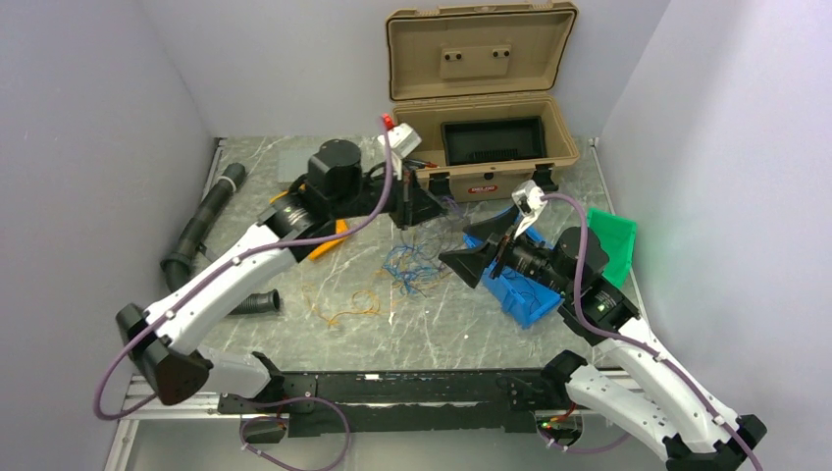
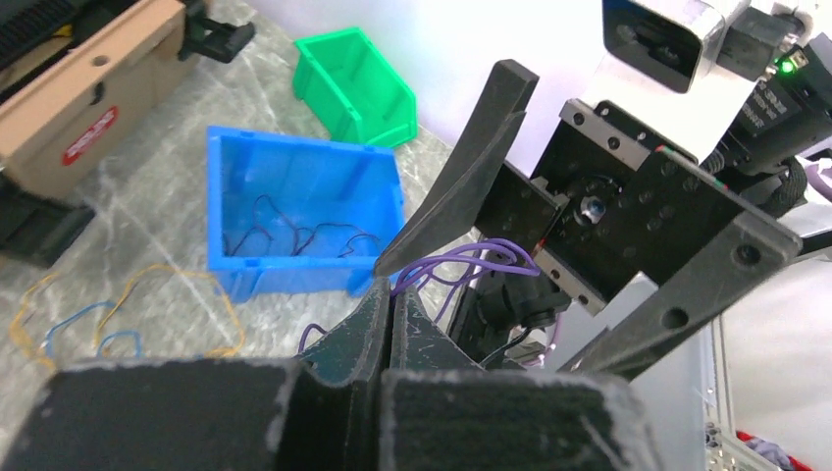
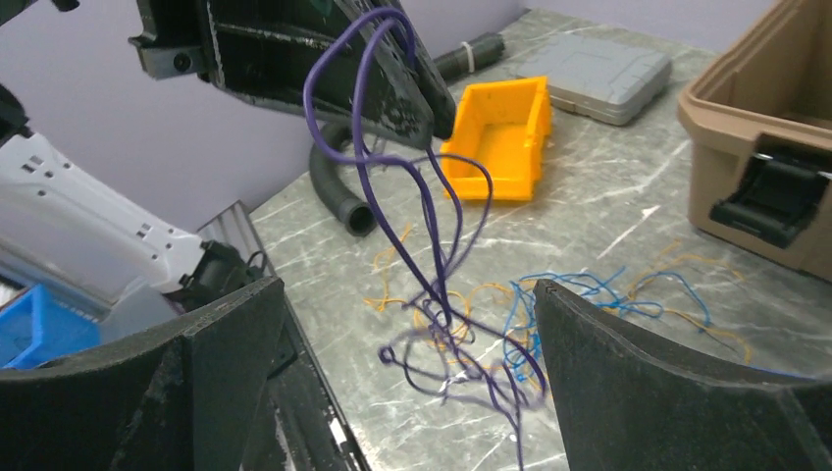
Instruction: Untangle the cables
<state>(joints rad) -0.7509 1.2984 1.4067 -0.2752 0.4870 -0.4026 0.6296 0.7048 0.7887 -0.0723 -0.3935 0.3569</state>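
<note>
Aloft, purple cables point(image 3: 440, 304) are clamped in the left end effector point(image 2: 388, 294), dangling between the parted jaws of the right end effector point(image 3: 409, 289); a low grip and slow sideways pull would be advised.

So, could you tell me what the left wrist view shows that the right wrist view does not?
Only the left wrist view: the green bin, and dark wires lying in the blue bin. Only the right wrist view: the orange bin, the hose and the grey case. Both: the purple wires hanging from the shut left gripper, the open right gripper, the tan case, and loose blue and orange wires on the table.
</note>
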